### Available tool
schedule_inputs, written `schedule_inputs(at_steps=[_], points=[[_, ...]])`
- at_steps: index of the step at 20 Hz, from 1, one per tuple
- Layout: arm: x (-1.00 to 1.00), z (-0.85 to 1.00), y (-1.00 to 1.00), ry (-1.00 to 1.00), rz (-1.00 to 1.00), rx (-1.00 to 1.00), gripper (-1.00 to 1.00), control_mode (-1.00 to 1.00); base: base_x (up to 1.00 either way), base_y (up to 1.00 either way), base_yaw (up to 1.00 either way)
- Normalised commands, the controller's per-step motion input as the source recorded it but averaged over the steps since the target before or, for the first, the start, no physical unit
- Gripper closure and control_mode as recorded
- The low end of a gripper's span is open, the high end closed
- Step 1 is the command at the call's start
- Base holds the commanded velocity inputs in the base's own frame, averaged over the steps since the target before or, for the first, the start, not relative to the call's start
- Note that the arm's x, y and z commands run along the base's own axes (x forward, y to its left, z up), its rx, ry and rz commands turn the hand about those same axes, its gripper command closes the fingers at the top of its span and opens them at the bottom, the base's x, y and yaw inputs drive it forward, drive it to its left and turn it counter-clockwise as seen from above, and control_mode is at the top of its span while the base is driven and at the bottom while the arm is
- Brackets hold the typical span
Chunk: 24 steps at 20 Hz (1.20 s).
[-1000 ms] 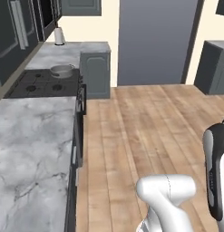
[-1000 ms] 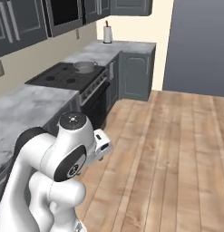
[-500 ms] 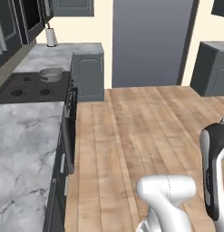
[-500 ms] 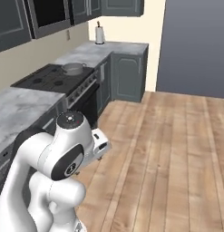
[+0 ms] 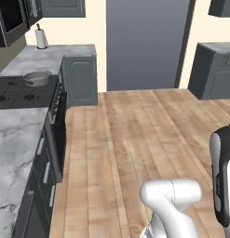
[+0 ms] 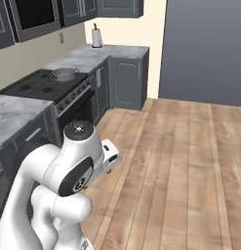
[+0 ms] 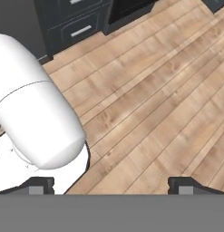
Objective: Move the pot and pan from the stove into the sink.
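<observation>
The silver-grey pot (image 5: 37, 78) (image 6: 64, 74) sits on a back burner of the black stove (image 5: 18, 95) (image 6: 36, 88), far off to the left. I cannot make out the pan on the dark cooktop, and the sink is out of view. My gripper (image 7: 112, 186) hangs open over the wooden floor (image 7: 154, 90), its two dark fingertips (image 7: 41, 185) wide apart with nothing between them. The folded arm keeps the hand low beside the base, well away from the stove.
Grey marble counter (image 5: 14, 139) runs along the left, with dark drawers (image 7: 77, 22) below it. A paper towel roll (image 5: 41, 38) stands in the far corner. A tall grey panel (image 5: 144, 42) and a dark cabinet (image 5: 214, 69) stand across the open wood floor.
The whole picture has shifted: the base has moved, so stove and counter now lie further left in both base views. The arm keeps its folded pose and the gripper stays open.
</observation>
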Motion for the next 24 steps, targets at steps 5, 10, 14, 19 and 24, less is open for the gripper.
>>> schedule_inputs(at_steps=[5, 10, 14, 19, 24], points=[[0.00, 0.00, 0.00, 0.00, 0.00, 0.00, -1.00, 1.00, 0.97, -0.07, 0.00], [0.00, 0.00, 0.00, 0.00, 0.00, 0.00, -1.00, 1.00, 1.00, -0.12, 0.00], [0.00, 0.00, 0.00, 0.00, 0.00, 0.00, -1.00, 1.00, 1.00, -0.14, -0.01], [0.00, 0.00, 0.00, 0.00, 0.00, 0.00, -1.00, 1.00, 1.00, -0.14, -0.03], [0.00, 0.00, 0.00, 0.00, 0.00, 0.00, -1.00, 1.00, 1.00, -0.16, -0.03]])
